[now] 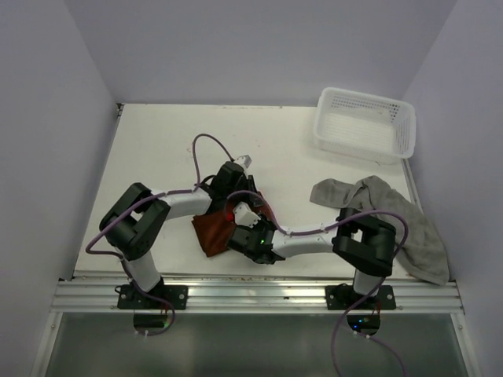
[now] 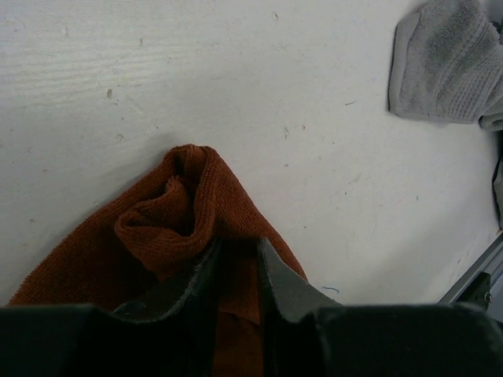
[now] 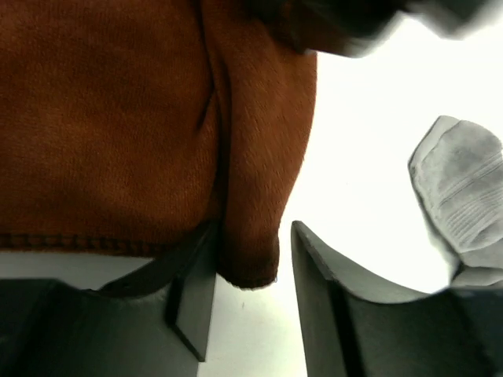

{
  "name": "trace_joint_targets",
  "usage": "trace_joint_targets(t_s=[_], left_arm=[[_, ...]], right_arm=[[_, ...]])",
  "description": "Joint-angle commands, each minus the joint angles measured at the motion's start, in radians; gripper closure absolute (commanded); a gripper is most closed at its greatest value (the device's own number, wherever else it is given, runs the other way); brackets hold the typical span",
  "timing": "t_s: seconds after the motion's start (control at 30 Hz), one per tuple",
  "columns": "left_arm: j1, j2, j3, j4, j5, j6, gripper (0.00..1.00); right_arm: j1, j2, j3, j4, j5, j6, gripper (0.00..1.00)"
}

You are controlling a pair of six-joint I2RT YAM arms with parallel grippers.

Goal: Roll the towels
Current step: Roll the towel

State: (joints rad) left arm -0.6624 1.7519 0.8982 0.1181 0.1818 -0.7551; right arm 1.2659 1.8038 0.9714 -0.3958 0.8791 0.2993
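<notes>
Right up against the left wrist lens, your left hand (image 2: 236,253) is drawn narrow, its jaws pinched on a raised ridge of the rust-brown towel (image 2: 169,216). Widen out from there. The desk (image 1: 157,149) carries everything. The grey towel (image 1: 397,220) sprawls loose and crumpled along its right side, well apart from both hands and not yet rolled. The white mesh basket (image 1: 363,124) sits at the far right corner. The rust-brown towel lies bunched near the front edge, left of centre, under both hands. Your right hand (image 3: 253,229) stands partly open, straddling a folded edge of that cloth, with one finger touching it and a gap at the other. Expect the terry to be light, limp and grippy. It will likely sag and unroll unless you pin it, so take it by the stitched hem or the outer fold, not the middle.
</notes>
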Motion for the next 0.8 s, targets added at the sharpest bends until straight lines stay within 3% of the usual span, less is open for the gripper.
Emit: trace_joint_targets(t_s=[0.0, 0.43, 0.77], left_arm=[[0.015, 0.049, -0.03, 0.026, -0.035, 0.033, 0.73], [0.015, 0.044, -0.039, 0.029, -0.031, 0.033, 0.73], [0.018, 0.035, -0.039, 0.018, -0.044, 0.042, 0.73]], right_arm=[[0.003, -0.148, 0.0, 0.144, -0.072, 0.124, 0.53], [-0.029, -0.369, -0.082, 0.195, -0.196, 0.161, 0.48], [-0.265, -0.534, -0.273, 0.34, -0.485, 0.308, 0.52]])
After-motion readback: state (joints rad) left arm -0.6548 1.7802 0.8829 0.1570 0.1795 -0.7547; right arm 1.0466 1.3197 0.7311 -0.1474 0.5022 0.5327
